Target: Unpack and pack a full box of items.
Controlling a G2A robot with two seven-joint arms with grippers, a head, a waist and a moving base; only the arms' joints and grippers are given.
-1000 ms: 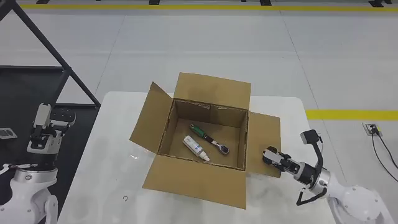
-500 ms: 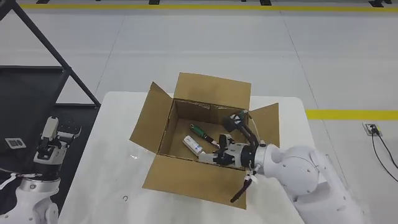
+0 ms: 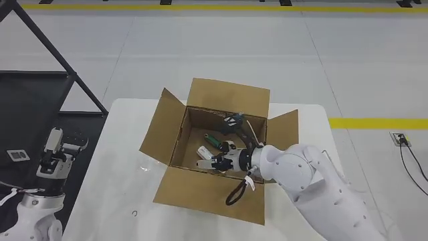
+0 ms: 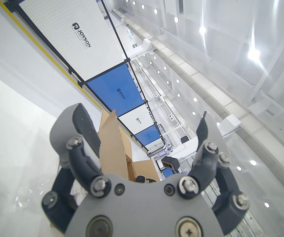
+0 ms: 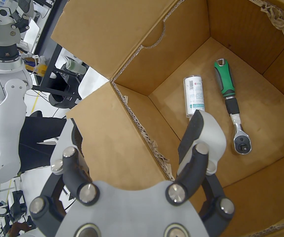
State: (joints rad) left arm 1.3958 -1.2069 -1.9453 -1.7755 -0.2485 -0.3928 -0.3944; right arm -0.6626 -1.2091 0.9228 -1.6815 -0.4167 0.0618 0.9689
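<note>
Down on the floor of the box (image 3: 229, 95), mid-table (image 3: 120, 174), a bottle (image 5: 193, 94) and a ratchet (image 5: 230, 104) lie side by side, apart. The right gripper (image 5: 135, 122) hangs over the near wall, angled inward, jaws wide and empty. The left gripper (image 4: 142, 114), left of the table, points upward, likewise wide open and empty.

bright even overhead light, glare off ceiling lamps (image 4: 253, 54), soft shadow inside the box (image 5: 230, 25), wide-angle curvature at wrist-view edges

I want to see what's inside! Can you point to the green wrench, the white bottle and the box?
green wrench (image 5: 231, 104): right wrist view, black neck below its green grip.
white bottle (image 5: 193, 96): right wrist view, its label.
box (image 5: 235, 25): right wrist view, inside wall.
</note>
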